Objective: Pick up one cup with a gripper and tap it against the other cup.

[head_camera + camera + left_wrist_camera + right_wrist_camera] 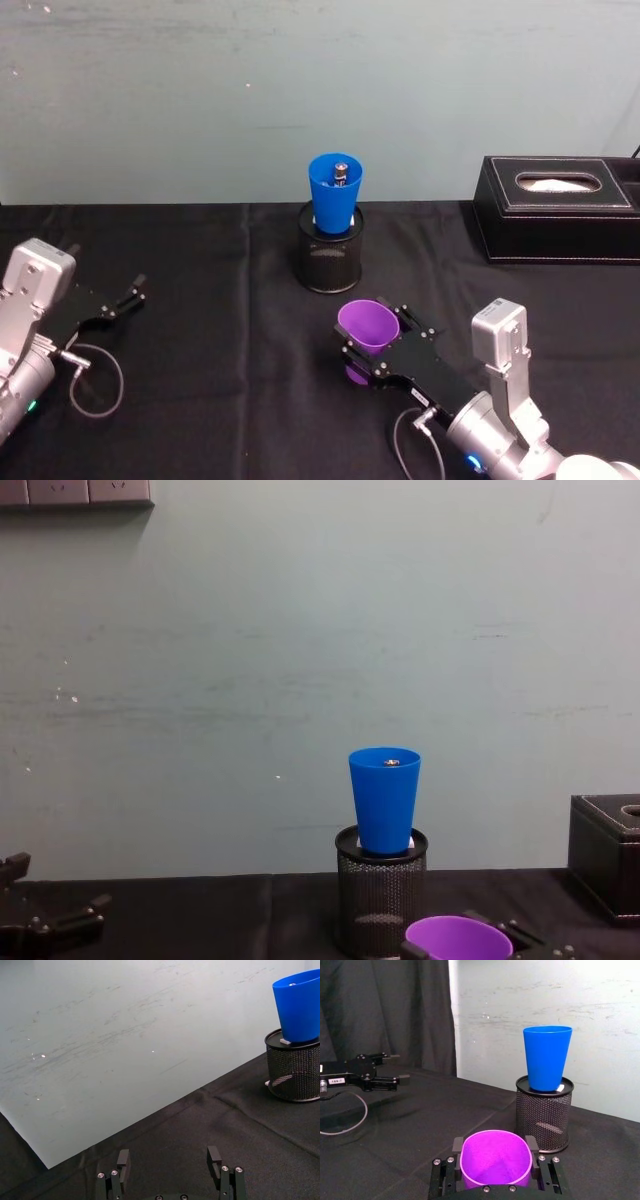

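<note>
Lower wall and base of purple cup (495,1160) visible below the fingers of right gripper (372,345) — rim clear, slightly squeezed to an oval; smooth, tapered, handle-free. Clamped upright in that gripper, near and in front of mesh pen holder (330,250) on black tablecloth (220,330). Blue cup (334,193) seated upright on the holder's flat top, foot visible; small dark item inside not identifiable. Left gripper (122,299) idle at far left, fingers spread, empty. Tissue box (560,208) at right — cut off in chest view.
</note>
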You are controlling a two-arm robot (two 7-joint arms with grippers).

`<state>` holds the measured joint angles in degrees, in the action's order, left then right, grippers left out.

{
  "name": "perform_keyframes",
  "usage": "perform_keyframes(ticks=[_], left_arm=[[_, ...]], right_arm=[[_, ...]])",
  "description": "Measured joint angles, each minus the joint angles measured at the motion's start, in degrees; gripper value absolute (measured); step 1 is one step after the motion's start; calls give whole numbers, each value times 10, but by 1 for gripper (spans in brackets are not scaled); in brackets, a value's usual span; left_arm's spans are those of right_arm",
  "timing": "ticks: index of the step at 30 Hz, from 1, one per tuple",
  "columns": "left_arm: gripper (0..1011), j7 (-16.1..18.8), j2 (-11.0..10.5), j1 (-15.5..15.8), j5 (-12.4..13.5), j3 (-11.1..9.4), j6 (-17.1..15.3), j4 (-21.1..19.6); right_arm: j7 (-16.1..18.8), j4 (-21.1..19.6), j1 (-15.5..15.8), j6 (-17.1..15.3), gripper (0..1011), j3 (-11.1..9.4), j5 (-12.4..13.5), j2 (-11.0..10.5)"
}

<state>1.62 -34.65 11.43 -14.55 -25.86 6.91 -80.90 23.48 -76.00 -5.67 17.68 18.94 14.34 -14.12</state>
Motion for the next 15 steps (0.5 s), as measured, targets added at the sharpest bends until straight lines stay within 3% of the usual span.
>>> perform_keyframes(ticks=[15], left_arm=[[1000, 0, 0, 0, 0, 0, 0, 0]], right_arm=[[7, 27, -12, 8, 744, 4, -4, 12]])
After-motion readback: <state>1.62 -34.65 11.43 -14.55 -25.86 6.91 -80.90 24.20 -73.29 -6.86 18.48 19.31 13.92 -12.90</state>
